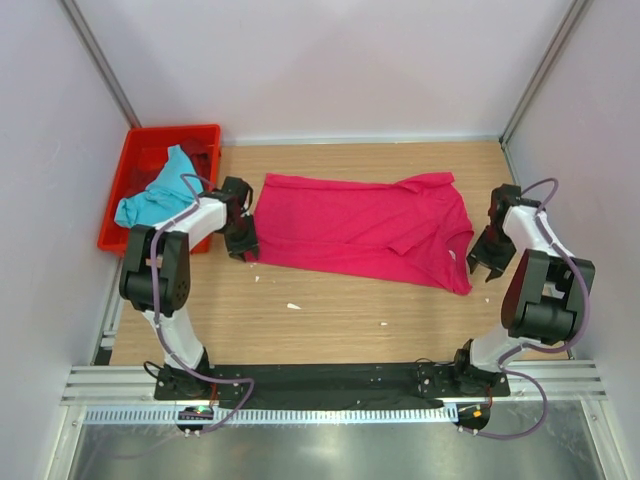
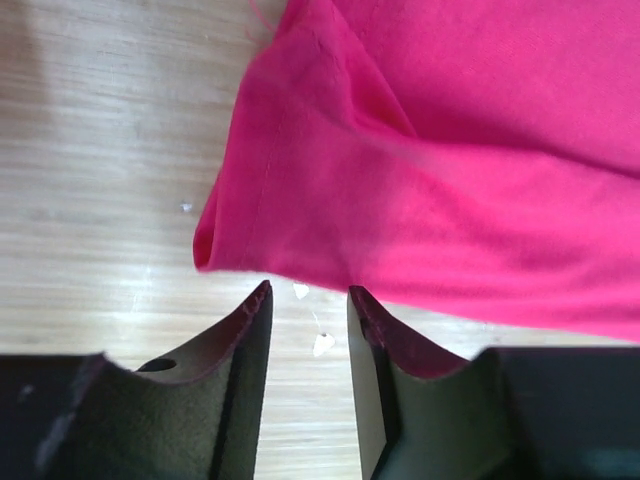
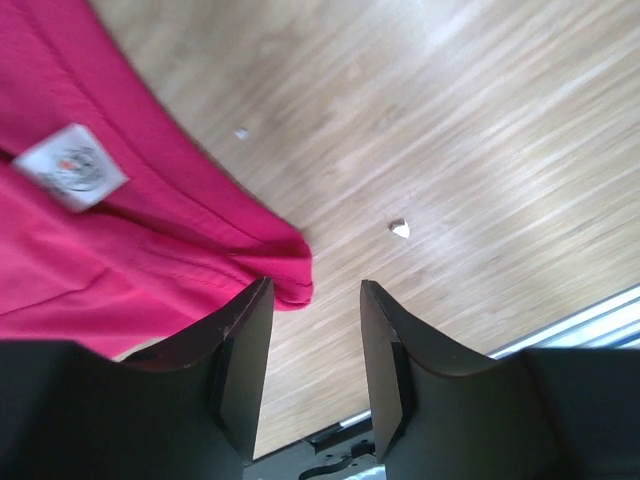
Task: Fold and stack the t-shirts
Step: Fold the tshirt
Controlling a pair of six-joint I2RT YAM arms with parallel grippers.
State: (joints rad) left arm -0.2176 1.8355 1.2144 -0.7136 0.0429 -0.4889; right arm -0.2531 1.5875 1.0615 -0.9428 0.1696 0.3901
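Wood-grain bench (image 1: 330, 300) first, nearest the arm bases: a wide bare strip here, only a couple of white scraps (image 1: 293, 306) on it, plenty of room to work. Moving up, the left end effector (image 1: 241, 248) sits low at the pink shirt (image 1: 360, 225), right at its left edge. In the wrist view that end effector (image 2: 308, 292) has its jaws part-open, bare bench showing between them, gripping nothing; the shirt's rolled hem lies just past the fingertips.

Across the bench, the right end effector (image 1: 486, 263) stands by the shirt's right edge, near the collar. Up close it (image 3: 315, 285) is also part-open and holding nothing; a folded lip of pink cloth lies just beside its left finger, and a white label (image 3: 70, 165) shows on the cloth.

The pink shirt is spread flat across the middle, sleeves at the right end, open wood beyond its far edge. Far left, the blue shirt (image 1: 155, 195) is draped in a heap over the red crate (image 1: 205, 130), well apart from the pink one.
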